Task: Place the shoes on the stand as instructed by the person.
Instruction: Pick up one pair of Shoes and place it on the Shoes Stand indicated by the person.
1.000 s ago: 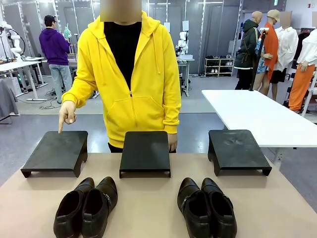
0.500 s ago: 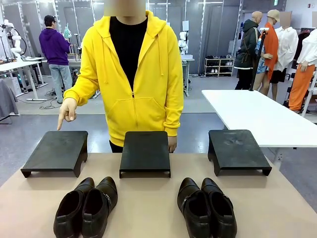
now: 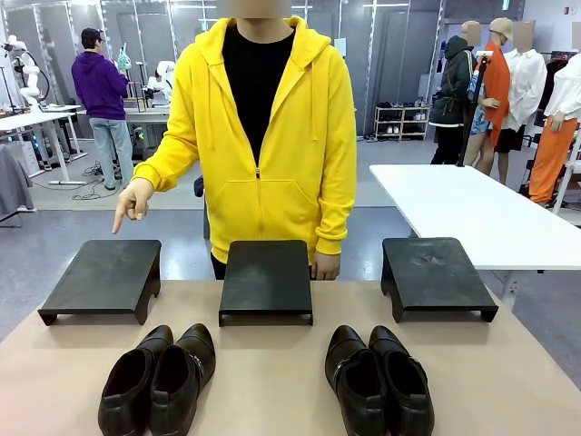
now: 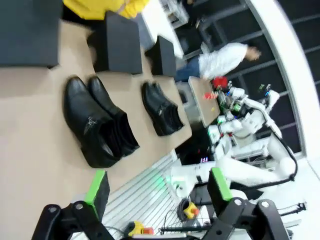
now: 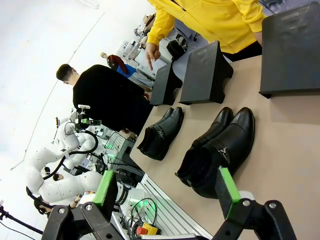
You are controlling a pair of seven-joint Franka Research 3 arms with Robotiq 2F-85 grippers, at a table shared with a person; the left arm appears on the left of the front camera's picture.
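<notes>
Two pairs of black leather shoes stand on the near part of the tan desk (image 3: 272, 372), toes towards the person. The left pair of shoes (image 3: 159, 381) sits in front of the gap between the left stand (image 3: 102, 277) and the middle stand (image 3: 266, 277), its two shoes touching side by side. The right pair of shoes (image 3: 379, 381) sits in front of the gap between the middle stand and the right stand (image 3: 436, 272), also with its shoes pressed together. All three low black stands are bare and lined up along the far edge of the desk.

The person (image 3: 268, 136) in the yellow hoodie stands behind the middle stand. Their pointing hand (image 3: 134, 202) hangs above the far side of the left stand, index finger aimed down at it and not touching it. Their other hand (image 3: 325, 265) hangs just behind the middle stand.

The left gripper (image 4: 158, 190) is spread wide, its green-padded fingers (image 4: 97, 187) holding and touching nothing, well back from the shoes and off the desk's near edge. The right gripper (image 5: 166, 190) is likewise fully spread and empty, its fingers (image 5: 227, 185) clear of the right pair that lies beyond them.
</notes>
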